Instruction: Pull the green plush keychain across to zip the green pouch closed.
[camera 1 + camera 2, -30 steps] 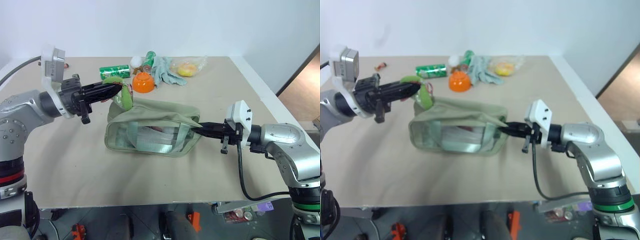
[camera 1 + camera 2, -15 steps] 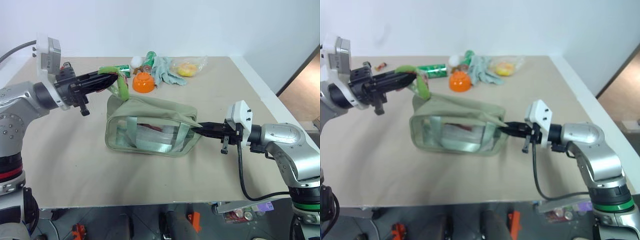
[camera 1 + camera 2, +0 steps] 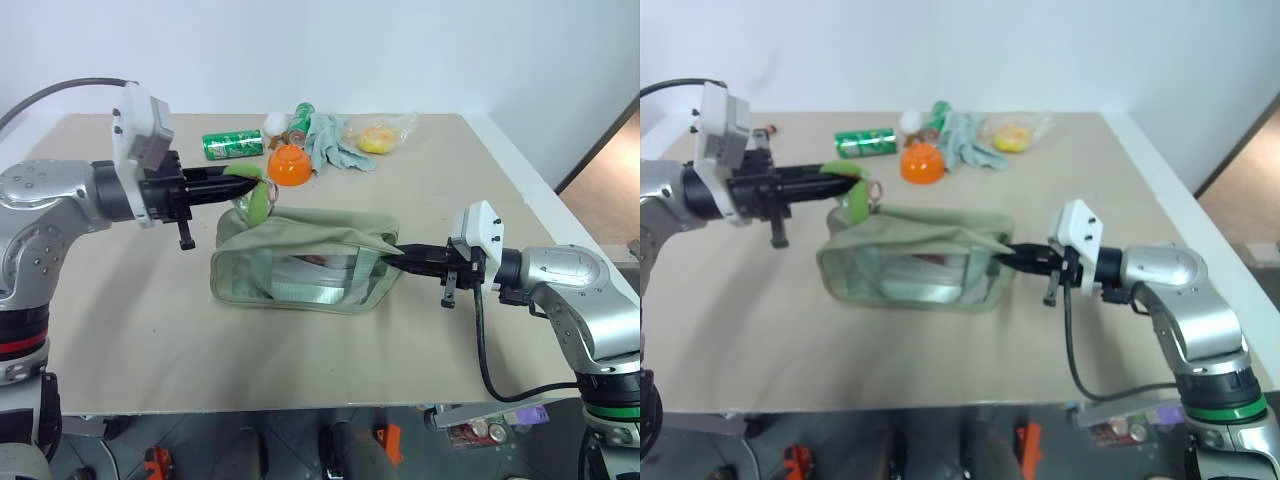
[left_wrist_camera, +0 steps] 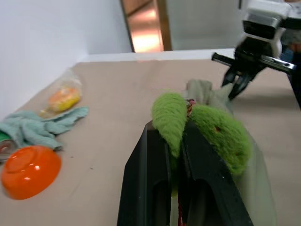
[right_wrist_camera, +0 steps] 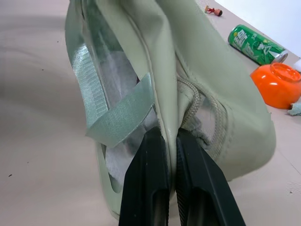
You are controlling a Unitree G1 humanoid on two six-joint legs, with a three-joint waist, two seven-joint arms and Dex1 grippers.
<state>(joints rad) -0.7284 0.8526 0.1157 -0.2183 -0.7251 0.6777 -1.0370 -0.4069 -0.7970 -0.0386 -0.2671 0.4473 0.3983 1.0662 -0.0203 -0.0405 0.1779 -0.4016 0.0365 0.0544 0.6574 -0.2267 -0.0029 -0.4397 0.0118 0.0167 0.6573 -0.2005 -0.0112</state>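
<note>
The left hand [image 3: 243, 181] pinches the small fuzzy lime-green plush keychain [image 3: 255, 195] at the pale sage-green fabric pouch [image 3: 305, 258]'s left end; the right hand [image 3: 398, 256] clamps its opposite end. Best pull steadily rightward along the zipper, keeping the fabric taut.

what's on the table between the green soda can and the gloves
In the left eye view, between the green soda can and the gloves sits an orange bowl, nearer the robot.

The green plush keychain [image 4: 221, 132] is bright lime with a reddish string bit, and the green pouch [image 3: 300, 260] is pale sage with clear side panels. Black fingers [image 4: 150, 188] contrast with the beige surface [image 3: 130, 300]. Behind lie an orange bowl [image 3: 287, 166], a green soda can [image 3: 231, 145] with white lettering, and pale grey-green gloves [image 3: 332, 143].
</note>
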